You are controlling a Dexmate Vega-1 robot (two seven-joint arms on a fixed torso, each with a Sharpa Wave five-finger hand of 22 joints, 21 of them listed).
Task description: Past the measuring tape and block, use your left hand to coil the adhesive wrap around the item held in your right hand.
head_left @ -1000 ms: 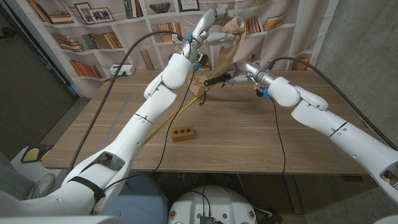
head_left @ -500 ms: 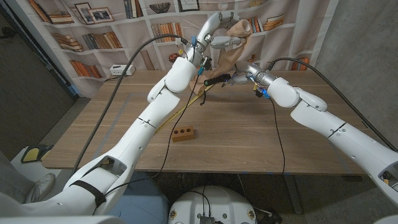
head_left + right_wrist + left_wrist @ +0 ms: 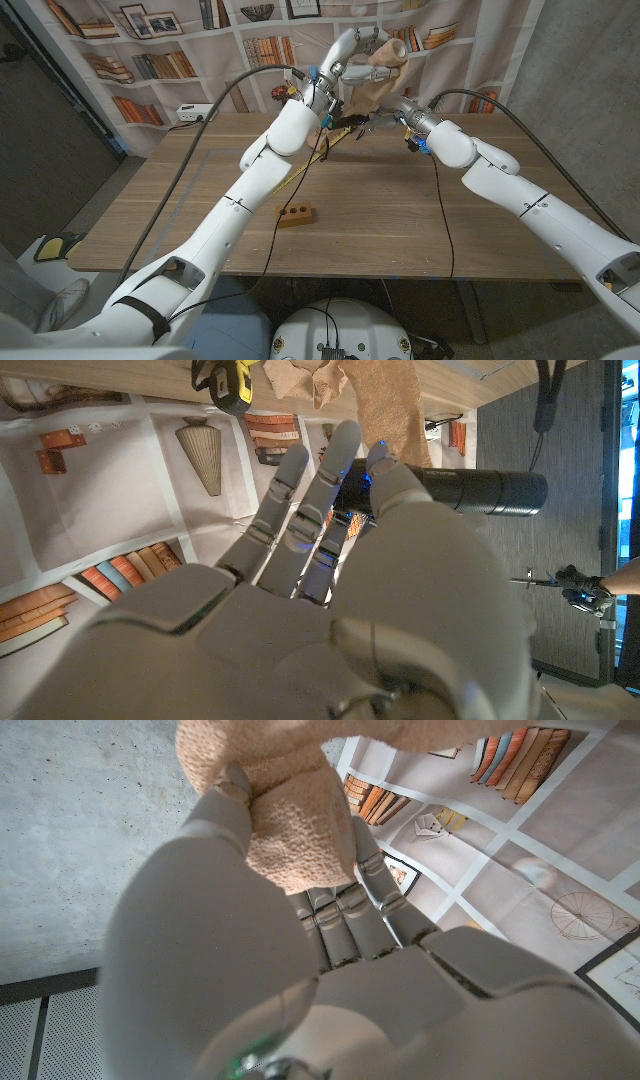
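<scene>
We see the left hand [image 3: 352, 46] raised above the table's [image 3: 400, 220] far edge, fingers clenched on the tan adhesive wrap [image 3: 285, 815], whose strip hangs toward the black cylinder [image 3: 480, 491]. The right hand [image 3: 392, 112] grips that cylinder level, beyond the block [image 3: 295, 214] and yellow measuring tape [image 3: 224, 379].

wooden table [image 3: 400, 215] | bookshelf-print backdrop [image 3: 150, 60] | grey concrete wall [image 3: 590, 70]

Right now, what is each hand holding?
Left hand: grips the tan wrap, raised high.
Right hand: holds the black cylinder.
</scene>
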